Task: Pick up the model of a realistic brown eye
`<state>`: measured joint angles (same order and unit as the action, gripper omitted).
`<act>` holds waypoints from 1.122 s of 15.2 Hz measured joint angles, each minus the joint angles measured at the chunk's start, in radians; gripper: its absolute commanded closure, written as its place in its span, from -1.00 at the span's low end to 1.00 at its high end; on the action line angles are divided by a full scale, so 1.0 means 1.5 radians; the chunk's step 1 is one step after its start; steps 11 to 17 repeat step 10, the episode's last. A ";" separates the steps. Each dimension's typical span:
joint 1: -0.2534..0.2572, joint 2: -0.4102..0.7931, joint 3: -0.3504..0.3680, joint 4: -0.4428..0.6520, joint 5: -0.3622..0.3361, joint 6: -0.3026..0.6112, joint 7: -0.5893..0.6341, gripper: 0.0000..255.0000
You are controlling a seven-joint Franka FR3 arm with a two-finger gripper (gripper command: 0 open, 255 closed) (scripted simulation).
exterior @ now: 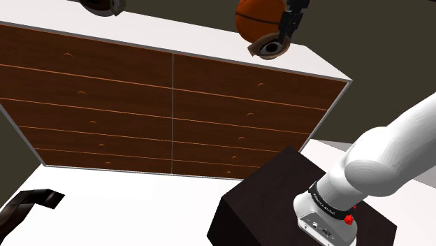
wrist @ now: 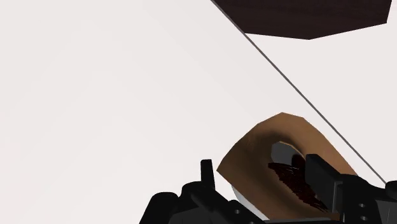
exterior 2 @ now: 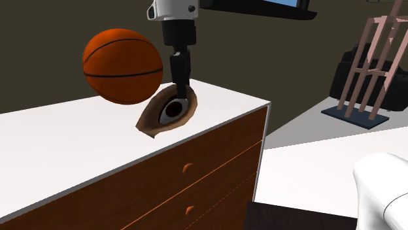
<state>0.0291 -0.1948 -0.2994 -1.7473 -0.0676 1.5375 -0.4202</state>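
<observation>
flat even light. white top surface (wrist: 95,95) of the brown drawer chest reads near blown-out in wrist view. round orange basketball (exterior 2: 122,65) lit from above, underside darker.

Your white arm (exterior: 391,154) rises from the shoulder view's lower right and bends up and to the right, its forearm running off that view's right edge. In the second exterior view your wrist (exterior 2: 173,10) points straight down, with the black gripper (exterior 2: 181,98) upright beneath it. The two fingers (wrist: 320,173) stand apart, clasping the eye model (wrist: 267,143) between them.
</observation>
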 measured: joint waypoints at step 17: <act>0.000 0.031 -0.003 0.120 0.008 -0.091 -0.009 1.00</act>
